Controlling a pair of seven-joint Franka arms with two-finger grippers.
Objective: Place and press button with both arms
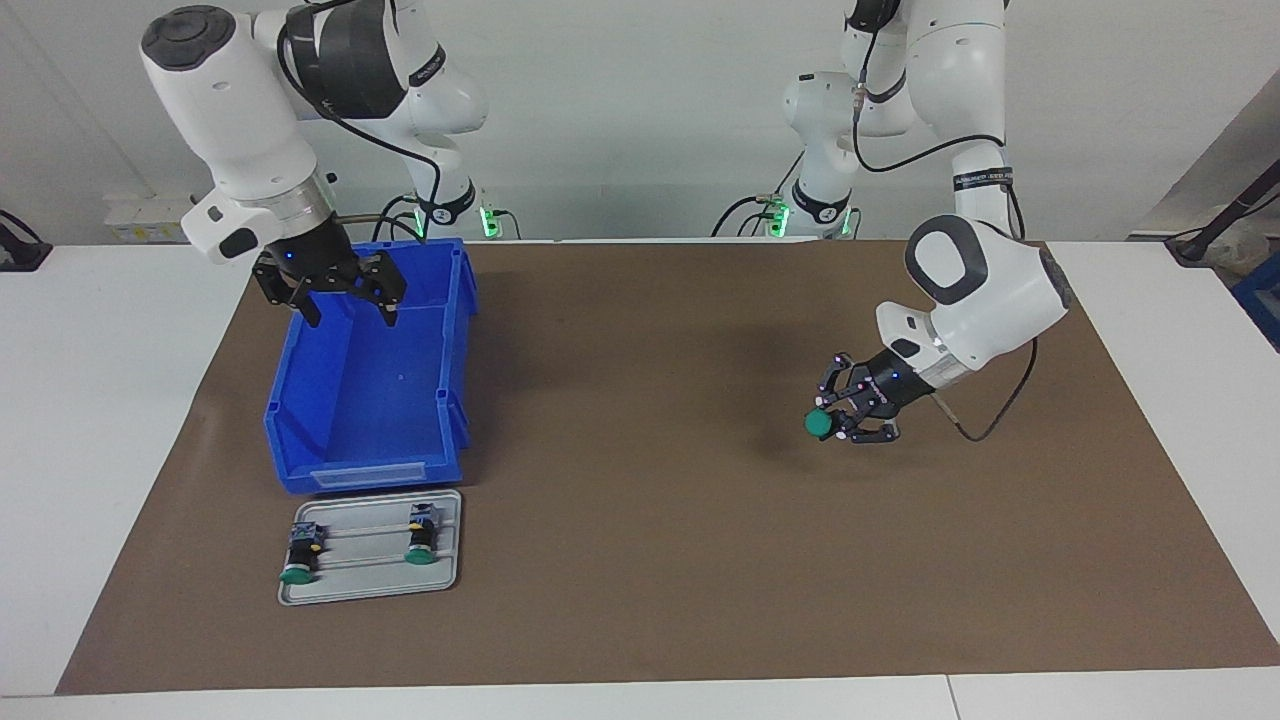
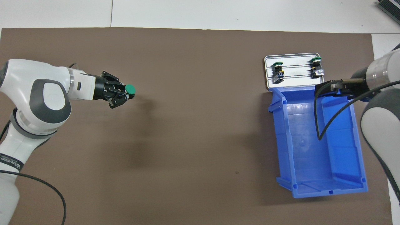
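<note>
- The left gripper (image 1: 838,418) hangs above the bare brown mat (image 1: 650,420) toward the left arm's end of the table, tilted over so that its fingers point sideways toward the middle of the table rather than straight down.
- It grasps the button (image 1: 820,425): the fingers are closed around the button's dark body, and the round green cap sticks out past the fingertips, facing away from the wrist.
- In the overhead view the same button (image 2: 130,89) shows as a green disc at the very tip of the left gripper (image 2: 120,93), with its shadow on the mat just beside it, so the button is held clear of the surface.
- The right gripper (image 1: 345,290) hovers over the blue bin (image 1: 290,440) at the end of the bin nearer the tray, its two fingers spread apart and holding nothing.
- The blue bin stands on the mat toward the right arm's end of the table.
- A grey metal tray (image 1: 375,590) lies just beside the bin, farther from the robots than it, and touching or nearly touching its wall.
- On the tray lie two more green-capped buttons, one (image 1: 299,556) toward each end, both on their sides with caps pointing away from the robots.
</note>
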